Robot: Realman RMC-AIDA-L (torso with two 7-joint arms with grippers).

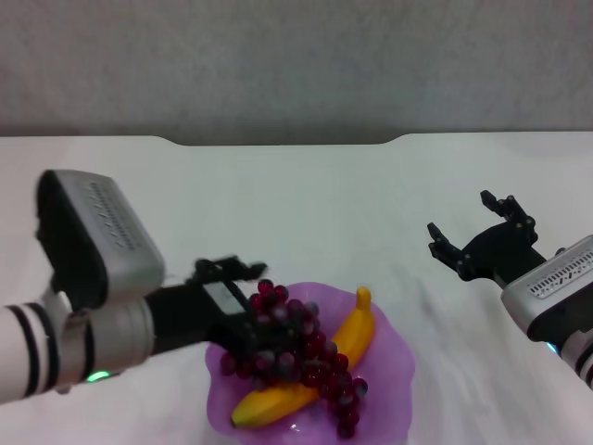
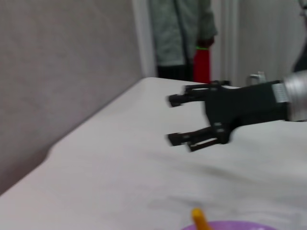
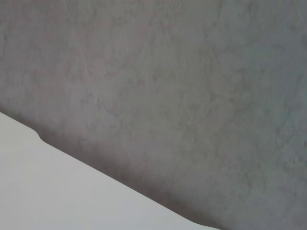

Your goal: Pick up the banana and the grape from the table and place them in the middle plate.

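Table [image 1: 306,199] white, notched far edge. Middle plate [image 1: 394,357] sits at the near edge, purple, wavy rim. Banana [image 1: 357,329] lies diagonally in the plate, stem end toward the far side. Grape [image 1: 315,357] bunch rests across the banana, also in the plate. Left gripper [image 1: 243,301] is above the bunch's left end, not touching it — its fingers are parted. Right gripper [image 1: 471,230] hovers over bare table to the right, well apart from the plate, fingers spread wide — holding nothing.
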